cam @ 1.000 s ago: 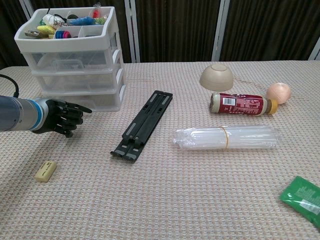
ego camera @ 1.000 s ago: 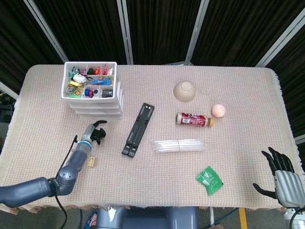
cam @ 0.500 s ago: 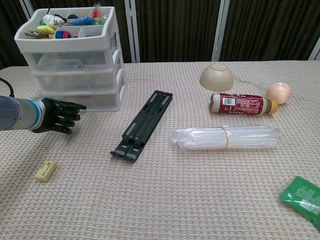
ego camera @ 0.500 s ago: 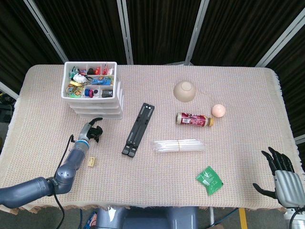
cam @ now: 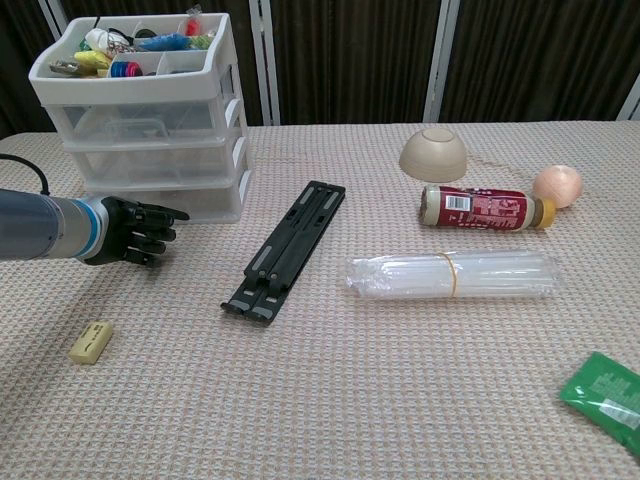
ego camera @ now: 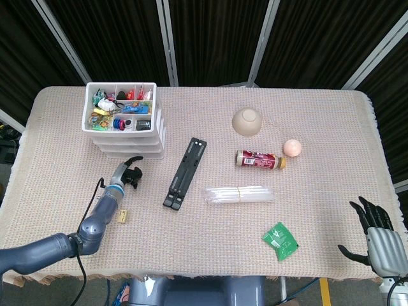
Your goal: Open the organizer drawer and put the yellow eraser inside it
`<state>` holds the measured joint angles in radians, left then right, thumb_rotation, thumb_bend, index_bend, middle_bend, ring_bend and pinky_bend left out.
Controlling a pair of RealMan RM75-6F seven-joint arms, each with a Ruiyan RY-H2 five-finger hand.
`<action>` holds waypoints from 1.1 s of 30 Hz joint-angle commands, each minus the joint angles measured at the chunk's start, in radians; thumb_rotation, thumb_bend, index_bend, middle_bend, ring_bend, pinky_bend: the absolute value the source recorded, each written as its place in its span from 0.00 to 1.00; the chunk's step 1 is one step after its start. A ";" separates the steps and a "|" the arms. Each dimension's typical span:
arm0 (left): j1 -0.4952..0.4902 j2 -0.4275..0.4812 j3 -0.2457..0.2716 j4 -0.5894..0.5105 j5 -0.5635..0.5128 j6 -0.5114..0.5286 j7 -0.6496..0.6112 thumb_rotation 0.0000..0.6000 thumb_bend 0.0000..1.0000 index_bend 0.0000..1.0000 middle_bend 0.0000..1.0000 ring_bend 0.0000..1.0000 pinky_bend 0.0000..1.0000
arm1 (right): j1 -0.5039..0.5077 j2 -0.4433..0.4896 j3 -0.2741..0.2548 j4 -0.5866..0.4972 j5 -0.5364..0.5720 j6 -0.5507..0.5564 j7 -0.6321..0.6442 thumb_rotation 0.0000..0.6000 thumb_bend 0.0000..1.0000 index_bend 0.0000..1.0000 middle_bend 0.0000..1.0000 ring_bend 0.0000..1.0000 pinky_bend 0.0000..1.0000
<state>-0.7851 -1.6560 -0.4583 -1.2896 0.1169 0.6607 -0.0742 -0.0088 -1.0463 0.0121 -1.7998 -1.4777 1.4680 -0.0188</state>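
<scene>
The white organizer (ego camera: 127,131) (cam: 150,125) stands at the table's back left with its three drawers closed and a tray of small items on top. The yellow eraser (ego camera: 122,217) (cam: 91,341) lies on the cloth in front of it. My left hand (ego camera: 129,174) (cam: 135,230) hovers just before the bottom drawer, fingers curled inward, one stretched toward the drawer front, holding nothing. It is beyond the eraser and apart from it. My right hand (ego camera: 377,233) hovers at the table's near right corner with fingers spread and nothing in it.
A black folding stand (ego camera: 185,173) (cam: 285,249) lies right of my left hand. Further right are a clear tube bundle (cam: 450,275), a red bottle (cam: 485,209), an upturned bowl (cam: 433,152), a peach ball (cam: 557,185) and a green packet (cam: 608,395).
My left hand drew back to the left and a little farther away half a second ago, and has now moved right again along the bottom drawer's front. The right hand has stayed still.
</scene>
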 commanded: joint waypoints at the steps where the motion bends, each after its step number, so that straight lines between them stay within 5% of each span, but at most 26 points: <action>1: -0.003 -0.007 -0.007 0.011 0.000 -0.004 -0.013 1.00 0.85 0.19 0.95 0.90 0.75 | 0.000 0.000 0.000 0.000 0.001 0.000 0.000 1.00 0.06 0.11 0.00 0.00 0.00; 18: -0.010 -0.003 0.002 0.024 0.021 -0.049 -0.036 1.00 0.85 0.26 0.95 0.90 0.75 | -0.001 0.000 0.000 -0.002 0.003 0.000 -0.006 1.00 0.06 0.11 0.00 0.00 0.00; 33: 0.046 0.057 0.037 -0.100 0.086 -0.025 -0.065 1.00 0.85 0.29 0.95 0.90 0.75 | -0.003 -0.001 -0.001 -0.004 -0.007 0.008 -0.012 1.00 0.06 0.11 0.00 0.00 0.00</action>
<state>-0.7463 -1.6053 -0.4242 -1.3789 0.1954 0.6320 -0.1338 -0.0117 -1.0476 0.0108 -1.8037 -1.4845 1.4764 -0.0308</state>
